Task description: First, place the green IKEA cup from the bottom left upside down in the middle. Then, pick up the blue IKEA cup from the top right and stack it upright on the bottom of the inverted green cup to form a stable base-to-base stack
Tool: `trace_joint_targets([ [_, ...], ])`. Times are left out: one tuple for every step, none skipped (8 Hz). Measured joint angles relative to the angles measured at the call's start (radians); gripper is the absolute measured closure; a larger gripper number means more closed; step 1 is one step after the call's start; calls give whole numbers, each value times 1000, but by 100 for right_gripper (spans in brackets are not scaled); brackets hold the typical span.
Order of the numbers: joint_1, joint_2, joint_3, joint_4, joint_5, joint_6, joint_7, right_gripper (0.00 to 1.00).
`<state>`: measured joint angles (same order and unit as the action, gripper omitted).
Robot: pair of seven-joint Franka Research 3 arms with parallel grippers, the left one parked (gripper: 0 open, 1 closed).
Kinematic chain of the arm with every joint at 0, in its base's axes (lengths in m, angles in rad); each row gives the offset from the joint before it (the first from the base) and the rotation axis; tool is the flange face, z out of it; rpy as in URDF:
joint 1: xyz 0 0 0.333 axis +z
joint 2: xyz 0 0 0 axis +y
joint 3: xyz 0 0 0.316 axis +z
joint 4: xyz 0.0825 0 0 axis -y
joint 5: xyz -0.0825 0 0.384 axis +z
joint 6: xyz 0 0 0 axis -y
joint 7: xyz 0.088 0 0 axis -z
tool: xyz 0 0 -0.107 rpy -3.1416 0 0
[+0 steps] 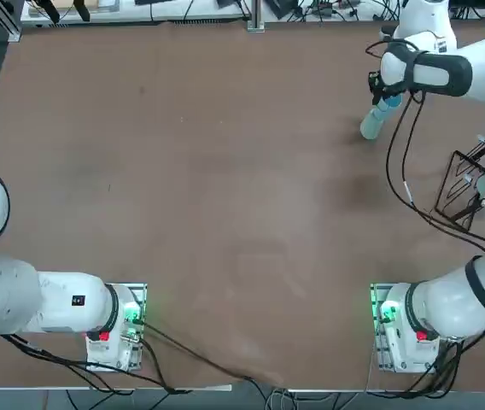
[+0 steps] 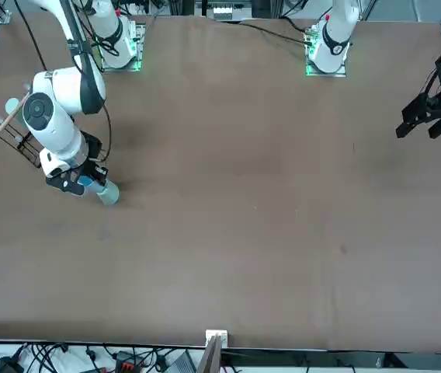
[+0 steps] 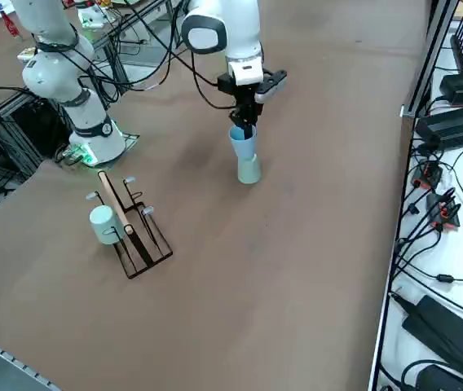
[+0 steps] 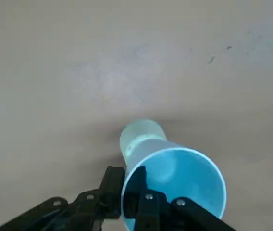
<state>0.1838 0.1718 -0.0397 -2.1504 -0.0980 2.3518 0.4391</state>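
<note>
The blue IKEA cup [image 3: 242,142] is bright sky-blue and plain. The green IKEA cup [image 3: 249,170] is pale grey-green, also plain. The tabletop [image 3: 297,244] is a uniform matte brown. The pincer [image 4: 129,195] is black on a white arm. The rack [image 3: 138,232] is dark wire with a tan wooden bar, carrying a pale whitish-blue cup [image 3: 103,224].

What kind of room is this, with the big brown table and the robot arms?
Probably a robot lab or workshop. The brown table has white robot arms bolted to it, and cables and black power boxes lie beside it. The right gripper holds a blue cup over a green cup, like a practice exercise.
</note>
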Motion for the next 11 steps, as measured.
trace_joint_targets([
  [1,4,0,0,0,3,1,97],
  [1,6,0,0,0,6,1,97],
  [1,6,0,0,0,6,1,97],
  [1,7,0,0,0,6,1,97],
  [2,10,0,0,0,6,1,97],
  [2,14,0,0,0,7,2,97],
  [2,17,0,0,-1,11,2,97],
  [2,17,0,0,-3,12,3,96],
  [2,18,0,0,-8,13,3,95],
  [2,20,0,0,-12,13,3,82],
  [2,24,0,0,-18,15,3,63],
])
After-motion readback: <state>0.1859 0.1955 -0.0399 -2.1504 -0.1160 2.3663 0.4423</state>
